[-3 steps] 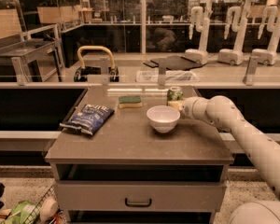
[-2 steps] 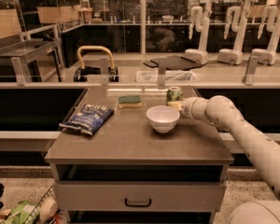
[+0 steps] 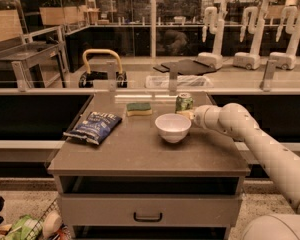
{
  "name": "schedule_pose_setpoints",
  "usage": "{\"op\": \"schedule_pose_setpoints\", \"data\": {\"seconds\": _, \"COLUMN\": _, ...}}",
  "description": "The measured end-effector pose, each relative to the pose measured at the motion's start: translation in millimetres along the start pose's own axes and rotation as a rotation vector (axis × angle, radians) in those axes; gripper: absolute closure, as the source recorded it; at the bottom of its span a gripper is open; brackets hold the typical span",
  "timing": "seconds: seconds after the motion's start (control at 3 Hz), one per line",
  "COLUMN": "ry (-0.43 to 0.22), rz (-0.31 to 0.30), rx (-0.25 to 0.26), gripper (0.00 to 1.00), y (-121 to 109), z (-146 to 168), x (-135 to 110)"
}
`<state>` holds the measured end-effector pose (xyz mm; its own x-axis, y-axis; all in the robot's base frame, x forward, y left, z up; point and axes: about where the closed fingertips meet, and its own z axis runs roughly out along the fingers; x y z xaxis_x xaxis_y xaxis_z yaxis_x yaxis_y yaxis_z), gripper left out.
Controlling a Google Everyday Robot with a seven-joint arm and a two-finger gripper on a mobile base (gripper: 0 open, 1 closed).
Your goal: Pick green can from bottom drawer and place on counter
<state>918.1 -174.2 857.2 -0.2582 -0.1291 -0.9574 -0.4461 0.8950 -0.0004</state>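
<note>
The green can [image 3: 184,102] stands upright on the counter [image 3: 140,156], at its back right, just behind the white bowl [image 3: 173,127]. My gripper [image 3: 190,114] is at the can's lower right side, at the end of my white arm [image 3: 260,144], which reaches in from the right. The bowl's rim and the can hide part of the gripper, and I cannot tell whether it touches the can. The drawer [image 3: 147,211] in the cabinet below is closed.
A flat green-and-yellow sponge [image 3: 139,108] lies at the back of the counter, left of the can. A blue chip bag [image 3: 93,127] lies at the left. A long pale shelf with metal posts [image 3: 50,91] runs behind the counter. Clutter [image 3: 25,226] sits on the floor at lower left.
</note>
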Motion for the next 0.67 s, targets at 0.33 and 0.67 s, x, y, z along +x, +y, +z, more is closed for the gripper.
{"op": "schedule_pose_setpoints", "data": {"seconds": 0.33, "ry": 0.002, "rz": 0.001, "rx": -0.004, "gripper": 0.00, "y": 2.7, "z": 2.8, "x": 1.7}}
{"op": "schedule_pose_setpoints", "data": {"seconds": 0.67, "ry": 0.005, "rz": 0.000, "rx": -0.011, "gripper": 0.00, "y": 1.7, "z": 1.1, "x": -2.2}}
